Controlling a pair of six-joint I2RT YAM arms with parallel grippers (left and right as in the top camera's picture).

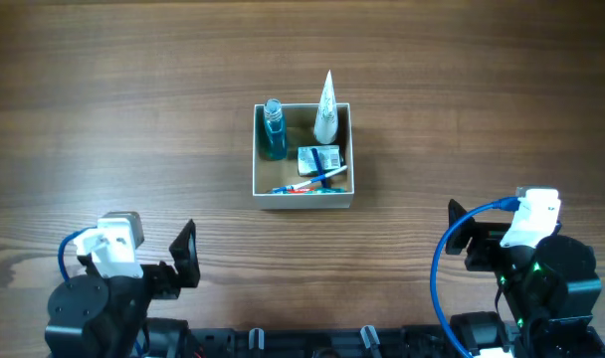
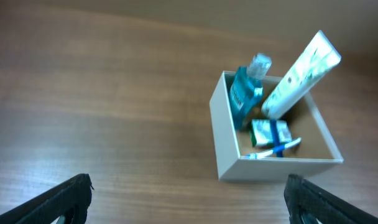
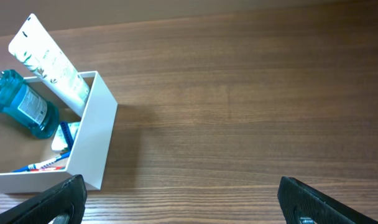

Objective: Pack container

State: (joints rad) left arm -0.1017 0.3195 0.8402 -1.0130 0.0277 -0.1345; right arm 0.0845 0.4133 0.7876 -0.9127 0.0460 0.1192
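The container (image 1: 302, 201), a square white box with a tan inside, sits mid-table. In it stand a blue mouthwash bottle (image 1: 273, 131) and a white tube (image 1: 326, 109) leaning on the back wall, with a small green-white packet (image 1: 318, 159) and a toothbrush (image 1: 307, 184) lying on the floor. It also shows in the left wrist view (image 2: 229, 134) and the right wrist view (image 3: 92, 146). My left gripper (image 2: 189, 202) is open and empty, near the front left edge. My right gripper (image 3: 183, 202) is open and empty, near the front right edge.
The wooden table (image 1: 133, 119) surrounds the box on all sides. Both arm bases sit at the front edge, the left (image 1: 99, 288) and the right (image 1: 531, 268), each with a blue cable.
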